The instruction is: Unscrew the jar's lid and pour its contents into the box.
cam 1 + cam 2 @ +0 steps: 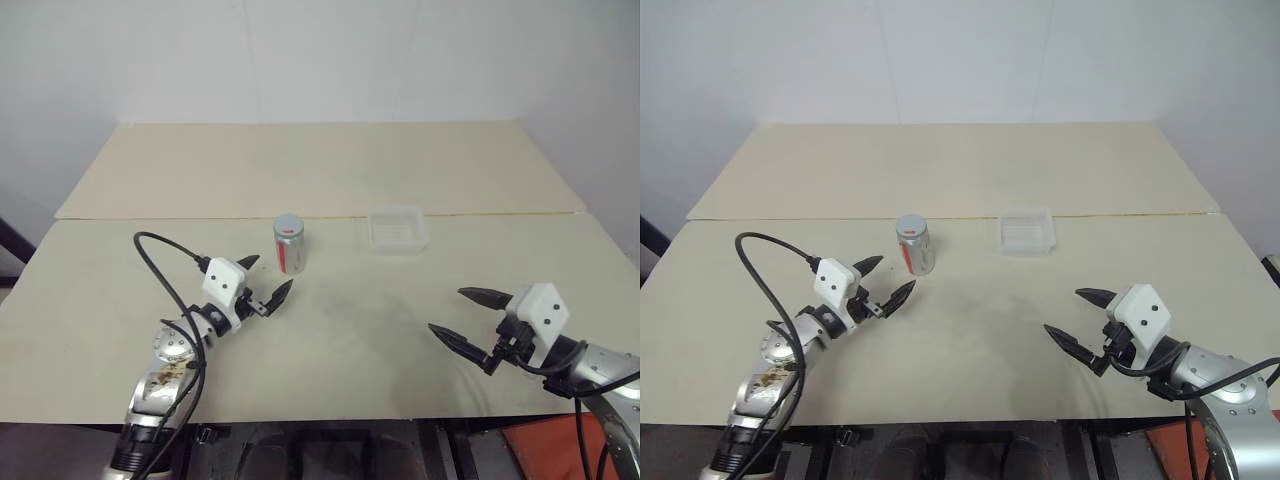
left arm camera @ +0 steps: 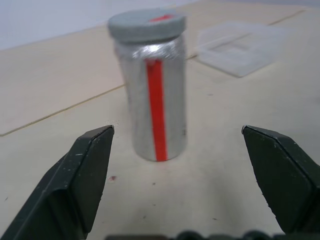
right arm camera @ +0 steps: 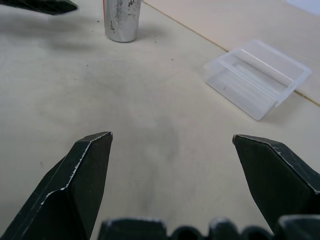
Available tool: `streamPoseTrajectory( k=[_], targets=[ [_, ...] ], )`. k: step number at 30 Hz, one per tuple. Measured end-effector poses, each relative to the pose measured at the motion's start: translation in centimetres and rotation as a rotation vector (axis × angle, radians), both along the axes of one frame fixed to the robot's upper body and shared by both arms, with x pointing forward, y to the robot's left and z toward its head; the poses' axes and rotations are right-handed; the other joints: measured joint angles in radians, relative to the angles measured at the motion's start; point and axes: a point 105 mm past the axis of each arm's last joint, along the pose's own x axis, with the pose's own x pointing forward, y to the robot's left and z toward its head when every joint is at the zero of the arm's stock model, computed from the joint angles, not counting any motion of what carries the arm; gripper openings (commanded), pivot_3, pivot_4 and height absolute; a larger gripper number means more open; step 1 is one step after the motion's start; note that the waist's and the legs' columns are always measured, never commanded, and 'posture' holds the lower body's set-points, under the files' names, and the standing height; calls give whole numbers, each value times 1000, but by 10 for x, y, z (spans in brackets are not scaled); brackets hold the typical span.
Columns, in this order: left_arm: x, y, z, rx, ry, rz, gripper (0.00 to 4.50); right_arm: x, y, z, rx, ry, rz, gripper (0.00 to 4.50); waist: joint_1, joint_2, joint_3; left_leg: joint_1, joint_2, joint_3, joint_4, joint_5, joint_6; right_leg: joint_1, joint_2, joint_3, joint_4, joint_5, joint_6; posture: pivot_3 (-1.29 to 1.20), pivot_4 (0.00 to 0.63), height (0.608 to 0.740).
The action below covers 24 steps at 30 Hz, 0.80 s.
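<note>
The jar (image 1: 289, 246) stands upright near the table's middle, silver with a red vertical stripe. Its grey lid (image 2: 146, 25) sits screwed on top, so the contents are hidden. My left gripper (image 1: 264, 281) is open, just short of the jar on its near left side, pointing at it; in the left wrist view the jar (image 2: 155, 95) stands ahead between the spread fingers, untouched. The clear plastic box (image 1: 398, 230) lies to the right of the jar. My right gripper (image 1: 464, 315) hangs open at the near right, well apart from the box (image 3: 257, 77) and the jar.
A seam (image 1: 150, 217) runs across the pale table behind the jar, where two boards meet. A white wall rises behind the far edge. A black cable (image 1: 165, 265) loops above my left arm.
</note>
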Motion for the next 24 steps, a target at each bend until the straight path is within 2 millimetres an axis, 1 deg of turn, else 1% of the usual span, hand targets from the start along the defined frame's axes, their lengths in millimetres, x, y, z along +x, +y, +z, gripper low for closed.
streamPoseTrajectory(
  k=[4, 8, 10, 13, 18, 24],
  targets=[
    [4, -2, 5, 20, -47, 33, 4467, -3, 1, -3, -2, 9, -8, 4484, 0, 0, 0, 0, 0, 0, 0, 0, 0, 0, 0, 0, 0, 0, 0, 0, 150, 740],
    [7, -9, -3, 0, -32, 39, 4467, -4, -1, -7, -1, 20, -25, 4484, 0, 0, 0, 0, 0, 0, 0, 0, 0, 0, 0, 0, 0, 0, 0, 0, 150, 740],
    [10, -17, -7, -17, -23, 33, 4467, -3, -2, -6, -1, 15, -35, 4484, 0, 0, 0, 0, 0, 0, 0, 0, 1, 0, 0, 0, 0, 0, 0, 0, 150, 740],
    [14, -22, -8, -37, -37, 58, 4467, -3, -3, -6, -2, 10, -45, 4484, 0, 0, 0, 0, 0, 0, 0, -1, 1, 0, 0, 0, 0, 0, 0, 0, 150, 740],
    [23, -29, -1, -83, -71, 109, 4467, -3, -6, 0, -9, -11, -58, 4484, 0, 0, 0, 0, 0, 0, 0, -1, 2, 0, 0, 0, 0, 0, 0, 0, 150, 740],
    [35, -30, -6, -98, -74, 164, 4467, -2, -12, 5, -17, -33, -81, 4484, 1, 0, 0, 0, 0, 0, 0, -2, 4, 0, 0, 0, 0, 0, 0, 0, 150, 740]
  ],
)
